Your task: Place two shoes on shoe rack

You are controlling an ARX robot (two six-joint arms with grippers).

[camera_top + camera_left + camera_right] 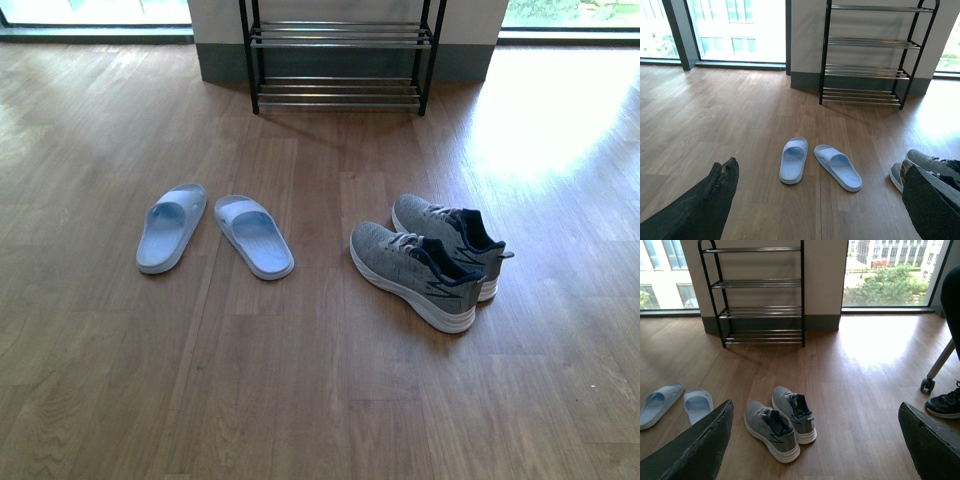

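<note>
The two shoes, grey knit sneakers with navy lining and white soles, stand side by side on the wood floor, toes toward the rack: one nearer [410, 272], one behind it [447, 232]. The shoe rack [340, 40] stands empty against the far wall, a black frame with silver rods. Neither arm shows in the front view. My left gripper [820, 210] hangs open above the floor, with the sneakers [926, 162] beside one finger. The right gripper [815, 447] is open too, and the pair [772, 432] lies on the floor between its fingers, nearer one of them. The rack shows in both wrist views [867, 44] [760, 284].
Two light blue slippers [170, 228] [255, 237] lie on the floor left of the sneakers. A chair leg with a caster [928, 385] and a dark shoe [945, 406] are at the right wrist view's edge. Windows flank the wall behind the rack.
</note>
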